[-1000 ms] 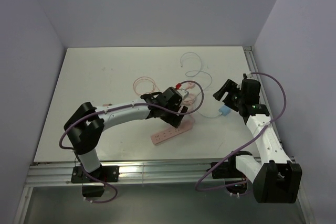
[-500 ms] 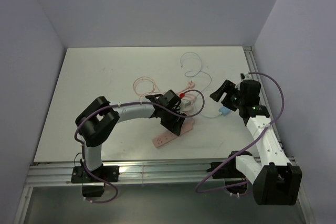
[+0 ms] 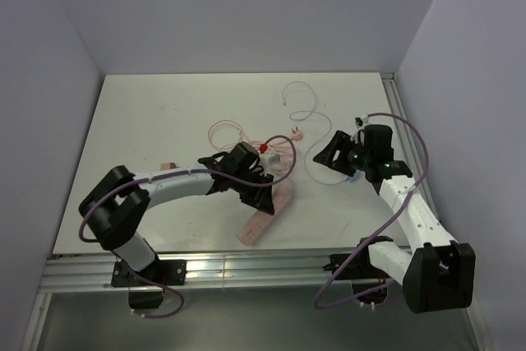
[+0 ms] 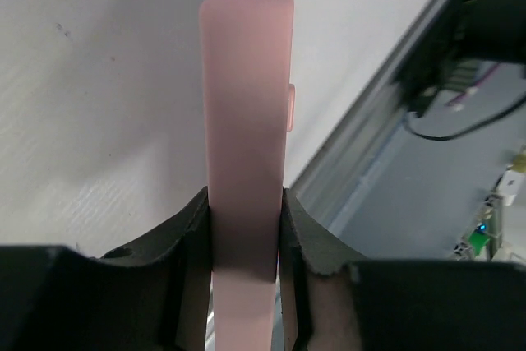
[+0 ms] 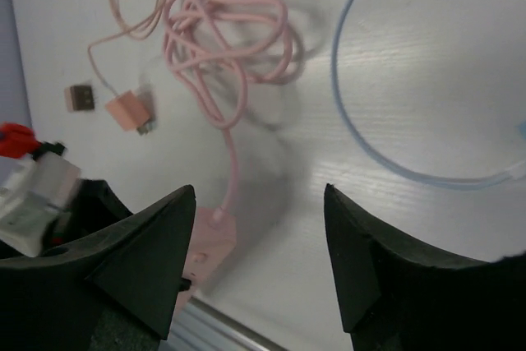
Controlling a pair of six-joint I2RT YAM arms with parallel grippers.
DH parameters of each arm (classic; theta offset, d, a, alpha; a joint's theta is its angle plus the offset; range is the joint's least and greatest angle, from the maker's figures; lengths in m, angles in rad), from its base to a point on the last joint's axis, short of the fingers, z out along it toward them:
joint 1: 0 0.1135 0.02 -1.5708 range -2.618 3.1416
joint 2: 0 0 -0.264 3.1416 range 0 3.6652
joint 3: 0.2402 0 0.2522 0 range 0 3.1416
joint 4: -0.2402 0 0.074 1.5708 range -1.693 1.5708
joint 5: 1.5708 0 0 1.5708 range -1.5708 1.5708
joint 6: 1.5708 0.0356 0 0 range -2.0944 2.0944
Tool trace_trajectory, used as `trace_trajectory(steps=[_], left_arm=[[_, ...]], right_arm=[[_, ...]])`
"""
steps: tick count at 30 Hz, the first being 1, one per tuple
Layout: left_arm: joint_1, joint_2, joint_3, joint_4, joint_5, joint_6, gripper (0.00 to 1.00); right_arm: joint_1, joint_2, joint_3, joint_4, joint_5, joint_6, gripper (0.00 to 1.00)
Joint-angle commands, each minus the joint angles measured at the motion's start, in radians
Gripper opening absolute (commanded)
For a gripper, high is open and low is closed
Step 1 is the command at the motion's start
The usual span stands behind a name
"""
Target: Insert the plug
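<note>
The left claw (image 4: 244, 205) is clamped on the pink power strip (image 4: 246, 80) by its long sides, and in the overhead view the strip slants across the lower middle of the white table (image 3: 148, 121). The right claw (image 5: 259, 191) hangs with fingers apart – nothing between them – above the strip's coiled pink cord (image 5: 238, 39) and a blue cable (image 5: 353, 121). The pink plug (image 3: 297, 131) lies on the table above centre, apart from both claws.
</note>
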Motion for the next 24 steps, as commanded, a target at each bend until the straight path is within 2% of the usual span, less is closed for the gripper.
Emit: trace_trajectory(steps=[1, 3, 6, 10, 11, 15, 19, 24], left_arm=[[0.03, -0.155, -0.005, 0.096, 0.081, -0.063, 0.0], [0.03, -0.198, -0.026, 0.098, 0.084, -0.063, 0.0], [0.03, -0.252, -0.064, 0.125, 0.091, -0.071, 0.0], [0.03, -0.287, -0.081, 0.122, 0.104, -0.062, 0.0], [0.03, -0.301, -0.086, 0.121, 0.102, -0.06, 0.0], [0.03, -0.332, -0.094, 0.119, 0.102, -0.059, 0.0], [0.03, -0.364, -0.104, 0.141, 0.124, -0.066, 0.0], [0.03, -0.387, -0.101, 0.144, 0.124, -0.073, 0.0]], right_arm=[[0.052, 0.055, 0.011, 0.032, -0.133, 0.021, 0.7], [0.079, 0.094, 0.023, 0.063, -0.154, 0.068, 0.66], [0.168, 0.179, 0.043, 0.12, -0.184, 0.134, 0.66], [0.282, 0.282, 0.077, 0.201, -0.227, 0.237, 0.73], [0.299, 0.286, 0.06, 0.268, -0.258, 0.269, 0.75], [0.299, 0.267, 0.03, 0.331, -0.25, 0.389, 0.82], [0.305, 0.266, -0.004, 0.414, -0.322, 0.484, 0.82], [0.305, 0.218, -0.043, 0.459, -0.283, 0.594, 0.83]])
